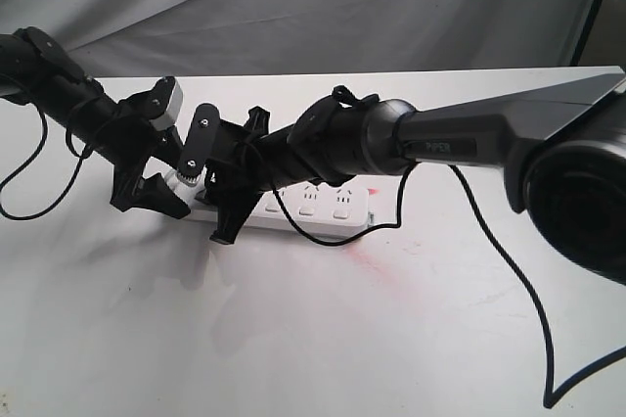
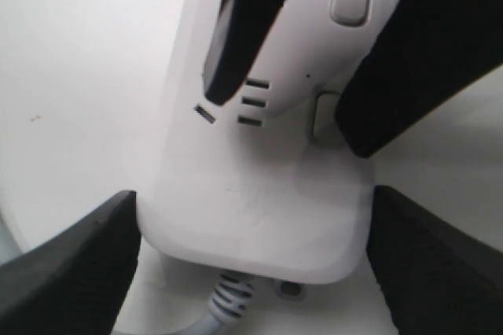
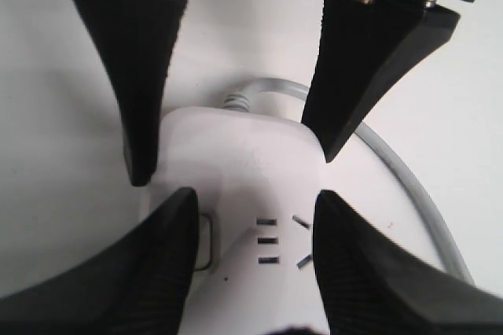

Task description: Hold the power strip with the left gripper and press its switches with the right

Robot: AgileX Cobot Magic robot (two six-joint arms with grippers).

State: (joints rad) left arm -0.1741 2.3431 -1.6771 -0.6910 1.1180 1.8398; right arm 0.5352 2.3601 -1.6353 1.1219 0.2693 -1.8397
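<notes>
The exterior view looks down from above and in front onto the white table (image 1: pixel 293 339), wide enough to take in both arms and the grey cloth (image 1: pixel 293 6) at the far side. Each wrist view sits very close over the corded end of the power strip (image 2: pixel 259 209), looking down between its own arm's fingers. Both wrist views share that end and see the other arm's fingers.

The long flat white plastic power strip (image 1: pixel 318 207) lies on the white table (image 1: pixel 293 339). The left black claw (image 1: pixel 156 192) straddles its cord end; the right black claw (image 1: pixel 230 207) stands just beside it, over the strip.
</notes>
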